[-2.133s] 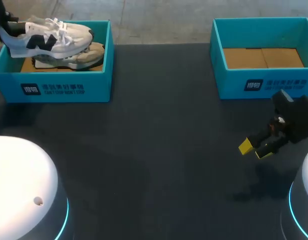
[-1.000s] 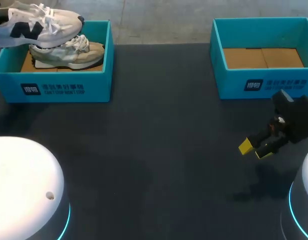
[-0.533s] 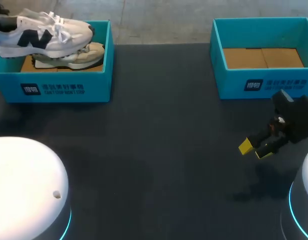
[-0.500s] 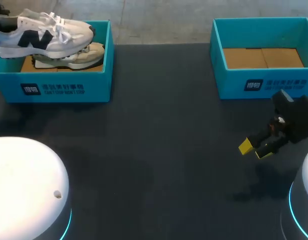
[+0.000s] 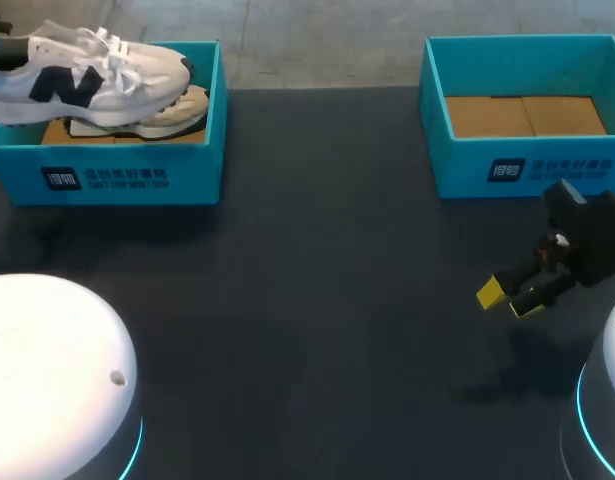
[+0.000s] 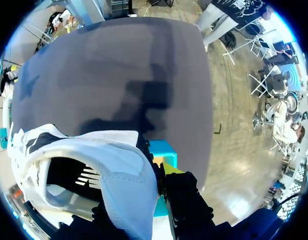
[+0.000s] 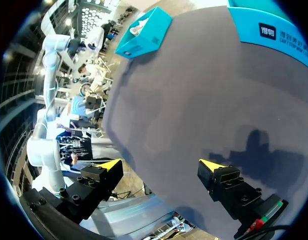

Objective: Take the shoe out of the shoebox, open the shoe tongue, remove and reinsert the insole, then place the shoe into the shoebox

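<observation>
Raised and nudged toward 9 o'clock since a second ago, the white shoe (image 5: 87, 75) hangs over the left shoebox (image 5: 137, 178) at 10 o'clock on the surface (image 5: 317, 300), its heel clamped in my left fingers (image 6: 161, 172). A second shoe (image 5: 182, 106) lies in that box. My right fingers (image 5: 508, 299) hover wide apart at 4 o'clock, near the right shoebox (image 5: 527, 168).

I make out the shoe (image 5: 92, 78) as white woven cloth with smooth panels. The shoebox (image 5: 127, 178) beneath it is matt teal card, floored in brown cardboard; the table (image 5: 317, 300) is dark, matt.
</observation>
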You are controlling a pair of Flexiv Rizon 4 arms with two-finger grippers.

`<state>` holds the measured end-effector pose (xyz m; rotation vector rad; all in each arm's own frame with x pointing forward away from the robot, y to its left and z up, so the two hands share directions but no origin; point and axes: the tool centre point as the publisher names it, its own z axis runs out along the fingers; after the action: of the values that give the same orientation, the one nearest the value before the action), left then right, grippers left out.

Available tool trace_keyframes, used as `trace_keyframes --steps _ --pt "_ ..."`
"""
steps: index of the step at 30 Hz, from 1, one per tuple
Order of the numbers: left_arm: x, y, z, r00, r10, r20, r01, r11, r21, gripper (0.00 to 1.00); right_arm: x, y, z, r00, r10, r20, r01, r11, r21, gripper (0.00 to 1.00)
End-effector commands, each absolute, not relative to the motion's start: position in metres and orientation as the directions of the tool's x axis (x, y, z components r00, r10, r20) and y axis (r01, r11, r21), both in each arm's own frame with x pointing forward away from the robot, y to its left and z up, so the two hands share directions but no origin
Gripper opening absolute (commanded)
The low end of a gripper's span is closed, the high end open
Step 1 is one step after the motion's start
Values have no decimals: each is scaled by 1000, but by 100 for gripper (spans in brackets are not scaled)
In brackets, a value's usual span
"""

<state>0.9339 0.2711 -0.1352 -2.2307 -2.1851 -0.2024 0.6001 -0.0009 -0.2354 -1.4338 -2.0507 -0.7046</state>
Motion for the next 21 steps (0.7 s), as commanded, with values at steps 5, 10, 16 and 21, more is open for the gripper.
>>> trace_keyframes --steps 5,10,16,21 --pt "878 232 -141 39 993 107 994 -50 102 0 599 -1 -235 -291 670 683 948 298 111 100" --pt "850 215 -145 48 994 96 994 -57 94 0 599 -1 -235 -291 670 683 948 298 111 100" --pt "819 192 -154 62 994 94 992 -72 104 0 599 -1 -235 -291 670 683 948 298 111 100" --pt "804 173 -166 70 994 87 993 -78 93 0 599 -1 -235 -291 670 683 948 298 111 100"
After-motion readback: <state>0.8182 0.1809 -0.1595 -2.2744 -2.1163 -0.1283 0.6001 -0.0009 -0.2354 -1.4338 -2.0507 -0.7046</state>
